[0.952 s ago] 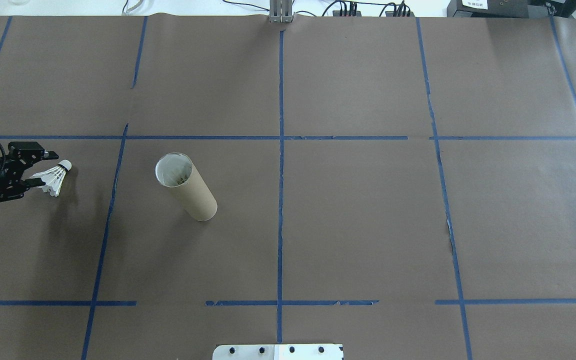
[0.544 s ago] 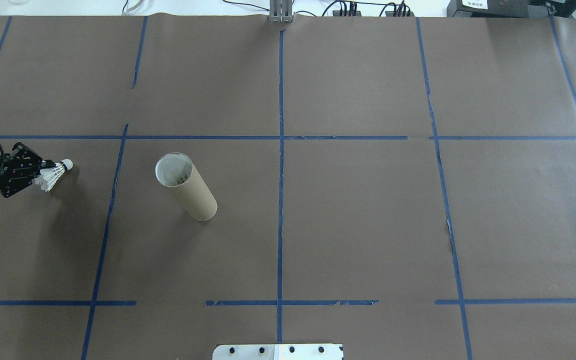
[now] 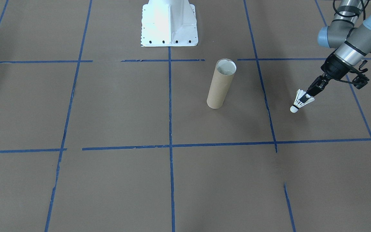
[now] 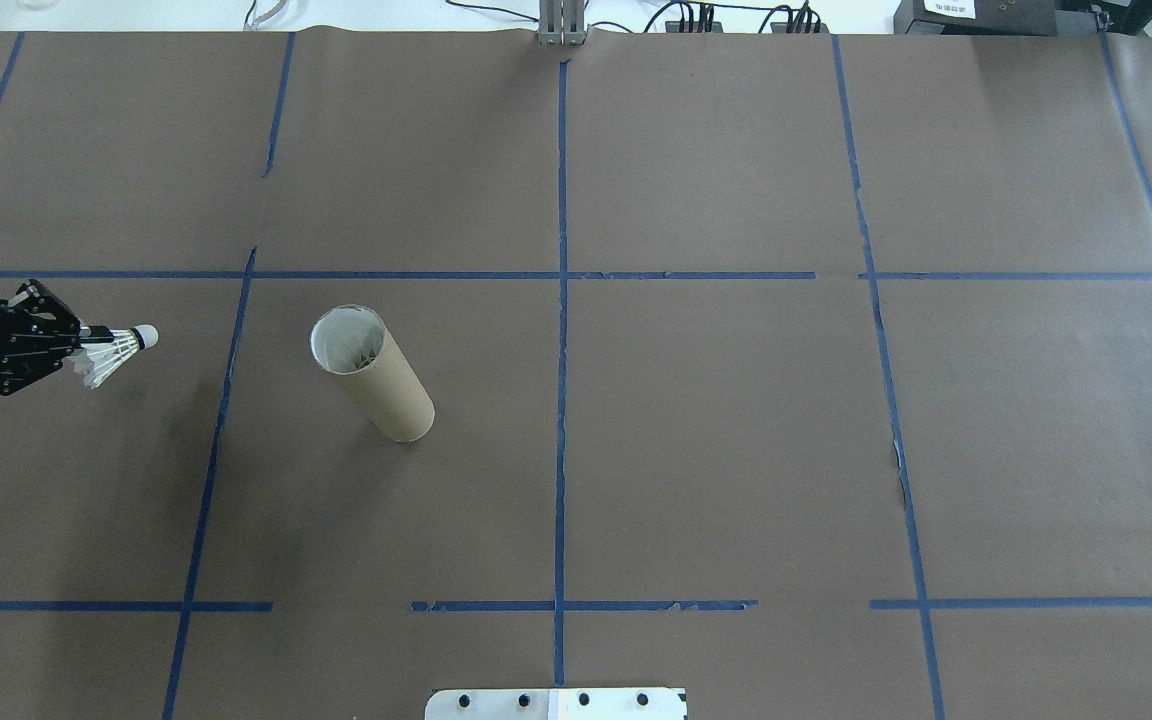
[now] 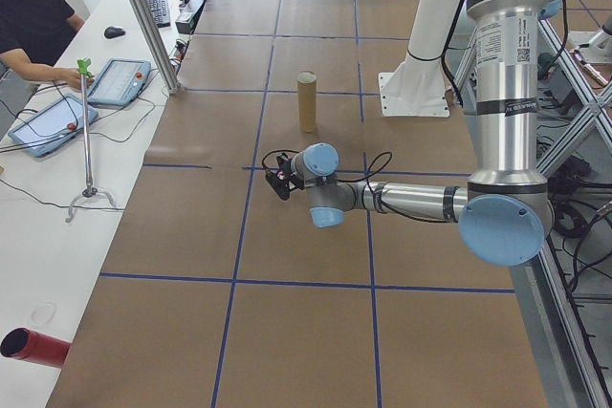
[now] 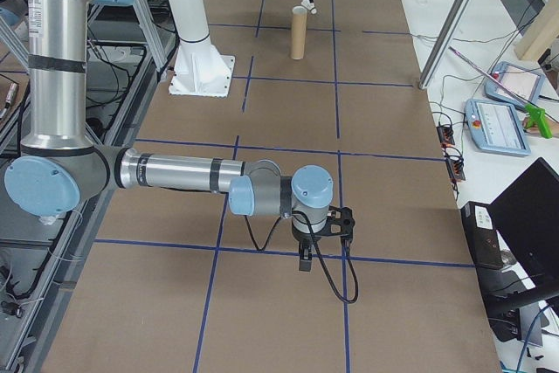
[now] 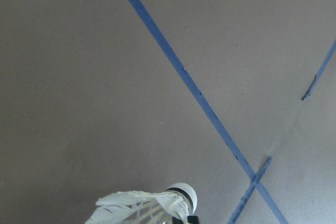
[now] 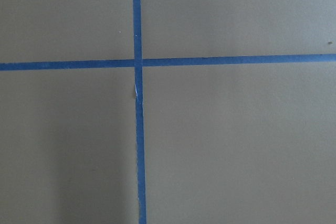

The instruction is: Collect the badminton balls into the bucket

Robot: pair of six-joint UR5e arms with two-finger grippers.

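White shuttlecock (image 4: 116, 350) pinched in left jaws (table's left edge), tube (image 4: 373, 373) well apart.

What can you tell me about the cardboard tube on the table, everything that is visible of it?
The cardboard tube is a tall, narrow brown cylinder with a whitish inside and an open top. It stands upright on the brown paper table cover, near a blue tape line. Inside it, near the bottom, something white and feathery shows, hard to tell what. Nothing touches it; the left gripper is well apart.
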